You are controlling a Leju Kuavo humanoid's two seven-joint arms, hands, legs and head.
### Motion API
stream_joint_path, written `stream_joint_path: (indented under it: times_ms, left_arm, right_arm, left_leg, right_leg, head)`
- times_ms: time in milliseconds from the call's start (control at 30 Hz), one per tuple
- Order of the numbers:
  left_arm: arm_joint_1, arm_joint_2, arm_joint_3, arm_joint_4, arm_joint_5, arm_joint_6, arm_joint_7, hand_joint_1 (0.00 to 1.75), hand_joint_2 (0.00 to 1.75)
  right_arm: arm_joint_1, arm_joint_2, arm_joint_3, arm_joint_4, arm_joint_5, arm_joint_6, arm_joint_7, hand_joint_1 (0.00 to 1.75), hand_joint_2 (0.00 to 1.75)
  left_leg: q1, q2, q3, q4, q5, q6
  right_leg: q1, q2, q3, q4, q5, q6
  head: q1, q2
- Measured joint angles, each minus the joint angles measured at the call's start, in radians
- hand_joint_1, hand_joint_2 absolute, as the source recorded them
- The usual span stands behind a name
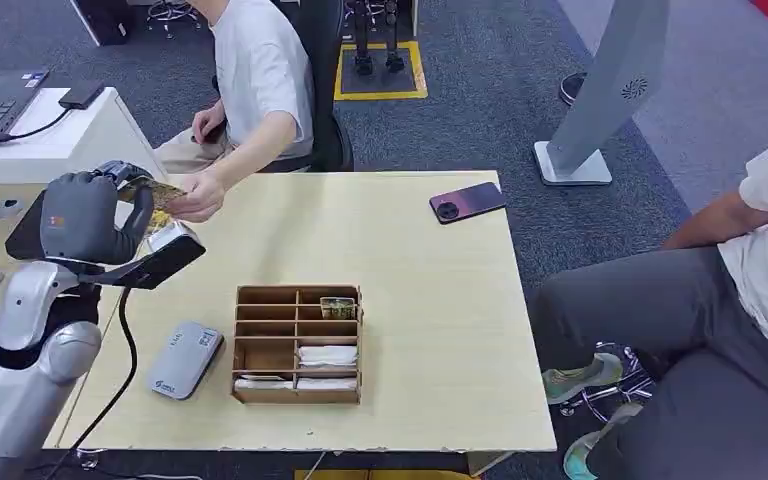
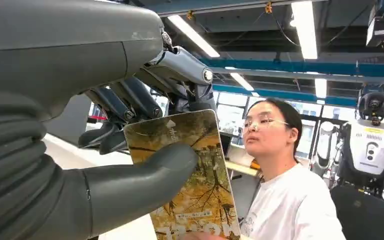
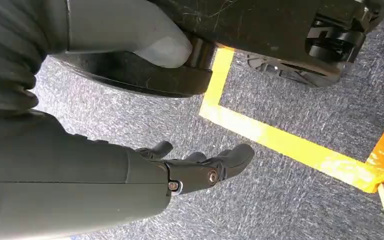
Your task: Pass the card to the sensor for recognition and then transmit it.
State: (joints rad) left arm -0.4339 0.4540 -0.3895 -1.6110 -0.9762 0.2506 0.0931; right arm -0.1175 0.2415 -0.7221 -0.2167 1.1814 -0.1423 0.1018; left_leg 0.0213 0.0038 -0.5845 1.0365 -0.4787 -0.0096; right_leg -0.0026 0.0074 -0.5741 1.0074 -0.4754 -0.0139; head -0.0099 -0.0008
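Grey carpet surrounds the pale wooden desk (image 1: 430,300), where the handover step appears underway: the left hand (image 1: 85,215) pinches the card (image 2: 190,175) above the far left corner while a person's hand (image 1: 197,197) takes its other end. Next, the fingers must release. Autumn leaves cover the glossy card. The right hand (image 3: 195,167) hangs empty, fingers loosely apart.

I see a pale wooden table (image 1: 410,250) carrying the things. A wooden compartment box (image 1: 298,344) sits near the front edge, about midway along it, with small items in some cells. Just beside it toward the left edge lies a grey sensor (image 1: 186,359). A dark phone (image 1: 467,201) lies flat near the far right corner.
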Motion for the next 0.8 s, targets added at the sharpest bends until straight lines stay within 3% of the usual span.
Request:
stream_joint_path:
  times_ms: [233,433,633,800]
  left_arm:
    - [0.021,-0.008,0.01,0.006,-0.011,0.044,0.0,0.0,1.75]
    - [0.17,-0.003,0.125,0.007,-0.033,0.179,-0.011,0.0,1.75]
    - [0.424,-0.013,0.391,0.0,0.032,0.341,-0.073,0.0,1.75]
    - [0.574,-0.088,0.716,-0.003,0.137,0.306,-0.247,0.0,1.75]
  right_arm:
    - [0.0,0.0,0.0,0.0,-0.002,0.0,0.001,0.0,1.75]
    - [0.002,0.0,0.0,0.0,-0.01,-0.002,-0.002,0.0,1.75]
    - [0.009,0.0,0.0,0.0,-0.025,-0.005,-0.016,0.0,1.75]
    - [0.011,-0.002,0.0,0.0,-0.036,-0.006,-0.018,0.0,1.75]
  left_leg:
    - [0.0,0.0,0.0,0.0,0.0,0.0]
    - [0.0,0.002,0.0,-0.001,-0.001,0.0]
    - [0.0,0.006,0.001,-0.002,-0.003,-0.002]
    - [0.001,0.007,0.0,-0.002,-0.004,-0.003]
  right_leg:
    - [0.0,0.0,0.0,0.0,0.0,0.0]
    - [0.0,0.002,0.0,0.0,0.0,0.0]
    - [0.0,0.007,-0.002,0.0,-0.002,-0.002]
    - [0.0,0.007,-0.002,0.0,-0.004,-0.003]
  head:
    - [0.0,0.0]
    - [0.0,0.0]
    - [0.0,0.0]
    - [0.0,0.0]
